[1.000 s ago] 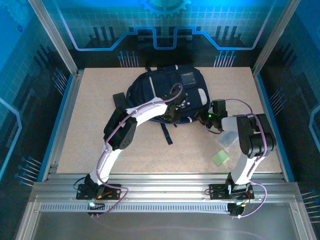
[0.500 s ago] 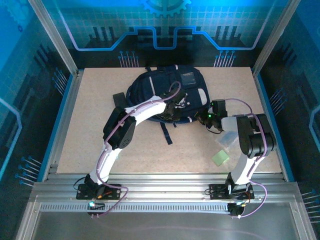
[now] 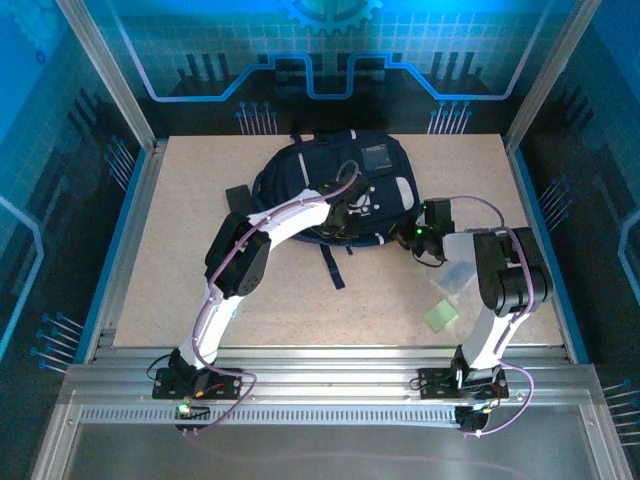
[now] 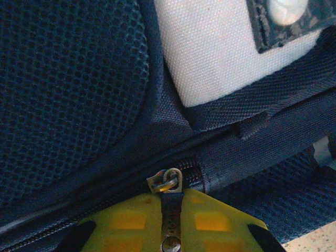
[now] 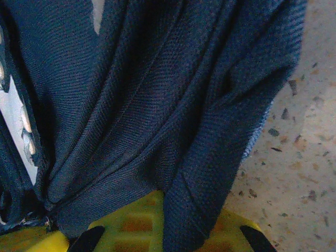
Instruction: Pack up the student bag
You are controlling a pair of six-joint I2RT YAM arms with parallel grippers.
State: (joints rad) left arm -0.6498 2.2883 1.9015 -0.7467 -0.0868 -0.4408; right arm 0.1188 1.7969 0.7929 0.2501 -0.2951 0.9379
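On the table (image 3: 190,200), left pincer (image 4: 170,210) and right pincer (image 5: 160,218) pinch the student bag (image 3: 300,172).

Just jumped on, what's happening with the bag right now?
Both arms are on the bag, which lies flat on the table. The left pincer is shut on the zip pull on the bag's front. The right pincer pinches a fold of fabric at the bag's right edge, probably to brace it. A black case and a green square lie outside the bag, not yet packed.
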